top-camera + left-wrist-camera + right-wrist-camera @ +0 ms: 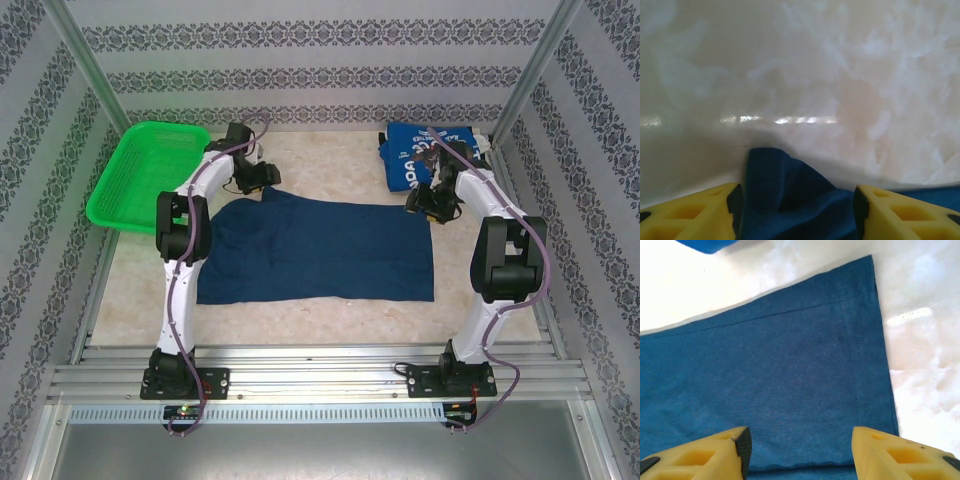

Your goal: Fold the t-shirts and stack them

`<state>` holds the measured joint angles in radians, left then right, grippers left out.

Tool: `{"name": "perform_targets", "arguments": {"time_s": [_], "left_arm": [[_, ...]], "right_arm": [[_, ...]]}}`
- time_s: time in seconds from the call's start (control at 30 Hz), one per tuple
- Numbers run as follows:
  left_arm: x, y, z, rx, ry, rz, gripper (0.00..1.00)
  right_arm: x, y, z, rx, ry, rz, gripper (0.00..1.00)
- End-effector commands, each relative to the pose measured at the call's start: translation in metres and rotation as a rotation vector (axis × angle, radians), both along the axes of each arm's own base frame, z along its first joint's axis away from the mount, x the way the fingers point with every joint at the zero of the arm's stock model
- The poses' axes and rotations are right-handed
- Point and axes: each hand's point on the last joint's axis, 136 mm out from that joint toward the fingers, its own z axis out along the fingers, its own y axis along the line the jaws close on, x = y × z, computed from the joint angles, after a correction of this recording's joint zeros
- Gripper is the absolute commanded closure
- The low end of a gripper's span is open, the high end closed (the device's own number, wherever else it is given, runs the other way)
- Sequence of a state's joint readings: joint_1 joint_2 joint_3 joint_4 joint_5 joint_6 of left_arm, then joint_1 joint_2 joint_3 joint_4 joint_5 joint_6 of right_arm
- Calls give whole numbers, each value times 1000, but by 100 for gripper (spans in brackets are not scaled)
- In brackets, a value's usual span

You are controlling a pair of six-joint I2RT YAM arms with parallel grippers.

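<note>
Well, you're partway through at best. The dark navy shirt (320, 250) lies spread flat in the middle of the table (330, 165) as a wide rectangle. I'd judge it has at least one more fold to take before it counts as folded. The brighter blue shirt (410, 155) lies folded flat in the far right corner, just beyond the navy one, so nothing is stacked yet.

Your left gripper (795, 205) is at the navy shirt's far left corner. Its jaws stand apart, straddling a raised hump of cloth; I can't tell whether they actually pinch it. Your right gripper (800, 445) hangs over the far right corner, jaws wide apart above flat cloth and holding nothing.

What's left for you, I'd say: take both corners, finish this fold, then stack the two shirts
</note>
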<state>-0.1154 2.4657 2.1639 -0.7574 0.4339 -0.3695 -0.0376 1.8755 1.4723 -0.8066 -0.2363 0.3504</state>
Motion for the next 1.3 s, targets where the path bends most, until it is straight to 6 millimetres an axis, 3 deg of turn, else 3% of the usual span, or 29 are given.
{"name": "perform_targets", "arguments": {"time_s": [0.0, 0.33, 0.47, 0.57, 0.93, 1.27], "left_arm": [[-4, -7, 8, 12, 29, -26, 42], [-31, -11, -4, 28, 125, -58, 59], [-32, -13, -2, 31, 126, -62, 81], [-24, -17, 13, 24, 80, -49, 93], [-3, -1, 72, 325, -127, -4, 95], [3, -13, 93, 524, -235, -26, 95]], "right_arm": [[1, -3, 8, 1, 12, 21, 43], [4, -6, 8, 11, 33, 16, 43], [5, -9, 7, 9, 37, 14, 43], [5, -9, 8, 9, 38, 17, 43], [3, -8, 3, 24, 50, 32, 44], [1, -7, -6, 37, 76, 44, 44]]}}
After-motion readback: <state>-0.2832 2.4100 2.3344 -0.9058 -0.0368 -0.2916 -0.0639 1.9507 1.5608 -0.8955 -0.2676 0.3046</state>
